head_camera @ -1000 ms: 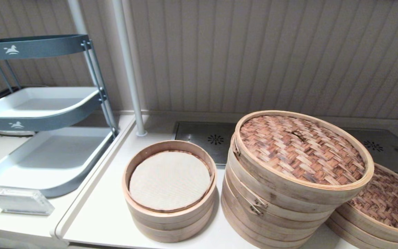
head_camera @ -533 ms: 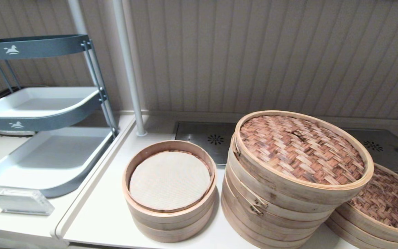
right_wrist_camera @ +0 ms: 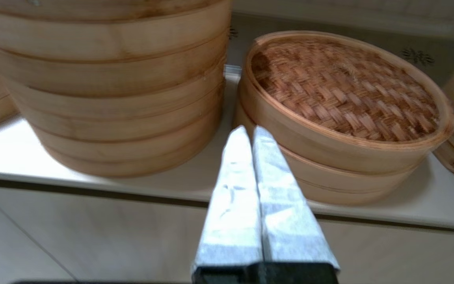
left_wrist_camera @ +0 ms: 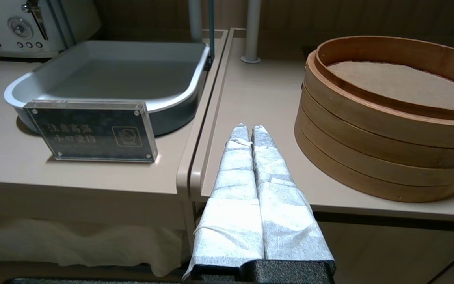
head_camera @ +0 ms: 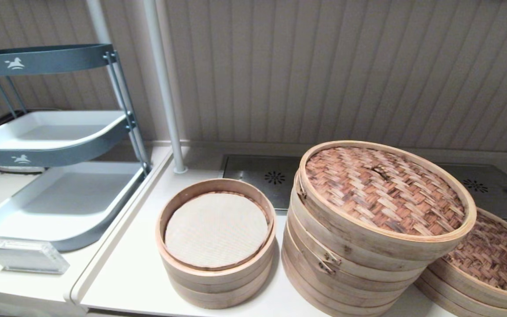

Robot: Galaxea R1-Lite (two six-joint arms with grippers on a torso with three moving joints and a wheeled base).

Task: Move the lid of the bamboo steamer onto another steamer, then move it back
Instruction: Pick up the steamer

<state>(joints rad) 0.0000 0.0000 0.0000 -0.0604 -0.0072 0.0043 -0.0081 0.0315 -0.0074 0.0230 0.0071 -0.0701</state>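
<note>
The bamboo steamer lid (head_camera: 493,254) sits on the lower wide steamer (right_wrist_camera: 329,173) at the counter's right end, just beside and partly behind the tall steamer stack (head_camera: 363,259), which carries its own paler lid (head_camera: 383,193). The right gripper (right_wrist_camera: 248,132) is in front of the counter edge (right_wrist_camera: 93,177), its fingers pressed together and empty, pointing between the two steamers. The left gripper (left_wrist_camera: 246,128) is at the counter's front edge near the small lined steamer (left_wrist_camera: 384,130), fingers likewise pressed together and empty.

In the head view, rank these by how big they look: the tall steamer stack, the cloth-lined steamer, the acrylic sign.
1. Tall steamer stack, clearly the largest.
2. Cloth-lined steamer, narrower and lower.
3. Acrylic sign, smallest by far.
All three stand about equally near the camera, so the order seems safe.
</note>
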